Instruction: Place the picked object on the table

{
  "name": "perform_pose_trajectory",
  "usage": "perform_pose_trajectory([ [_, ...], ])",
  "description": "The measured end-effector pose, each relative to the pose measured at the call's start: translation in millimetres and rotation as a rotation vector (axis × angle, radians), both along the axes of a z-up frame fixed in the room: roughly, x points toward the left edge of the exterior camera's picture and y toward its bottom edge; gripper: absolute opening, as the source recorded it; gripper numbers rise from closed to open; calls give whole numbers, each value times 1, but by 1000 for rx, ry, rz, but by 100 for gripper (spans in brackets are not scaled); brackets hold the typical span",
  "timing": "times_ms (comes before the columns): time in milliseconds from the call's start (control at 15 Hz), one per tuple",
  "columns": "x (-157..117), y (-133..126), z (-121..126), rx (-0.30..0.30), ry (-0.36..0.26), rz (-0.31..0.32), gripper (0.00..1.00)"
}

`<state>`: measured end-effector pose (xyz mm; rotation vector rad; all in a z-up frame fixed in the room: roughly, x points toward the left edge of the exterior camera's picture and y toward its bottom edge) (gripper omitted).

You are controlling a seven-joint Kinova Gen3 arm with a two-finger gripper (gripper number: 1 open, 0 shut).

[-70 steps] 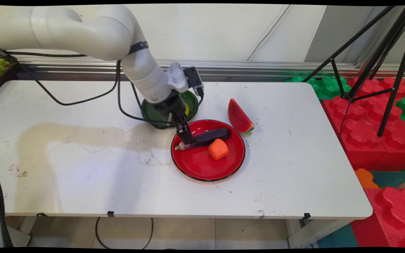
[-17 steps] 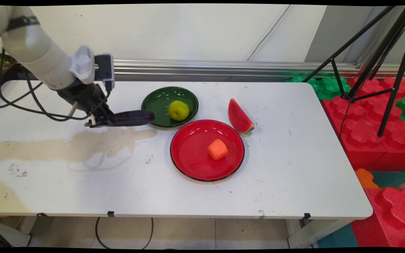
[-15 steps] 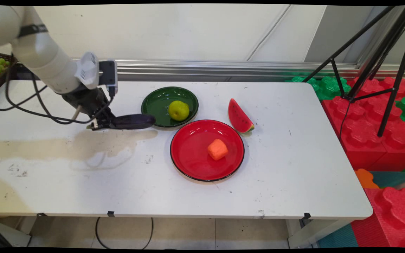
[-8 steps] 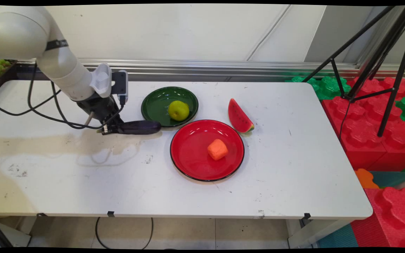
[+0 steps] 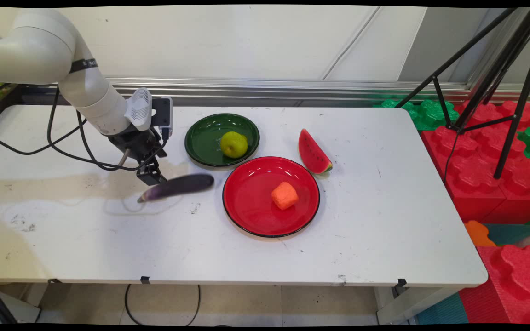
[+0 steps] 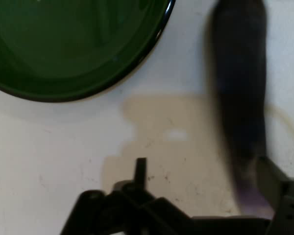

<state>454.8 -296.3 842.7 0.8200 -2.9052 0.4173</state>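
One eggplant on table — spread-fingered gripper above — two plates beside.

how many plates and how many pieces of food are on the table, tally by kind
plates: 2, red plate and green plate
eggplants: 1, eggplant on the bare table
pears: 1, pear on the green plate
watermelon slices: 1, watermelon slice on the table
orange pieces: 1, orange piece on the red plate
total: 6
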Motion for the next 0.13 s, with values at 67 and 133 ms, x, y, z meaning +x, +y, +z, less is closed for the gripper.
perform_pose_trajectory([
  [67, 1, 0, 1, -3, 1, -2, 100],
  [133, 2, 0, 2, -7, 3, -2, 100],
])
